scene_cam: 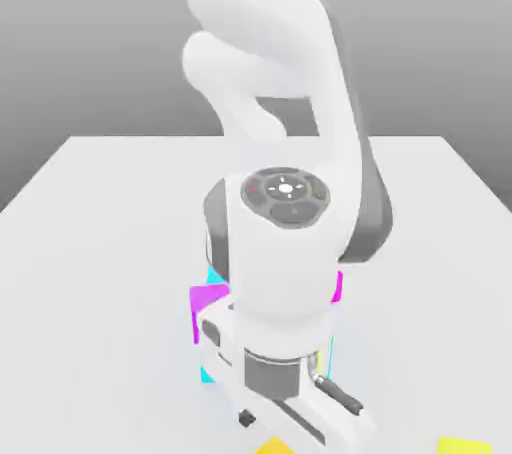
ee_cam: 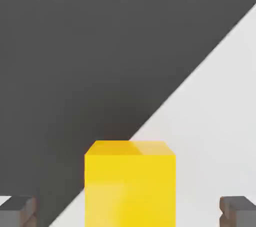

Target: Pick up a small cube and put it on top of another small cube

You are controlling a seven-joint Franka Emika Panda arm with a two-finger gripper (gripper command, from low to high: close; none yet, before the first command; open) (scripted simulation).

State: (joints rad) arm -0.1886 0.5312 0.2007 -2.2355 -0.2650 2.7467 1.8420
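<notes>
The job looks to be in its first stage, with the pick lined up but no cube lifted. In the hand view, the two fingers of the end effector (ee_cam: pixel 128 212) are spread wide, one on each side of a yellow cube (ee_cam: pixel 130 191), with a gap between each finger and the cube. Nothing is pinched. That cube sits in the lower middle of the hand view, its faces roughly square to the fingers, so the aiming seems largely done.

In the exterior view, the robot arm (scene_cam: pixel 285 287) comes down through the middle of the frame to the lower centre, over the white desk (scene_cam: pixel 110 232). An orange-yellow cube (scene_cam: pixel 275 447) peeks out at the bottom edge, just right of centre, under the hand; it is probably the one between the fingers. Another yellow block (scene_cam: pixel 465 446) lies in the lower right corner, well apart from the arm. Purple (scene_cam: pixel 208 299), magenta and cyan pieces show around the arm left and right of centre, partly hidden, so I cannot tell their full shapes.

No cube rests on another as far as can be seen. What is left, I judge, is nearly everything: settle around the cube, close on it, lift it, carry it over a second small cube, lower it and let go. Which cube should serve as the base cannot be told.
</notes>
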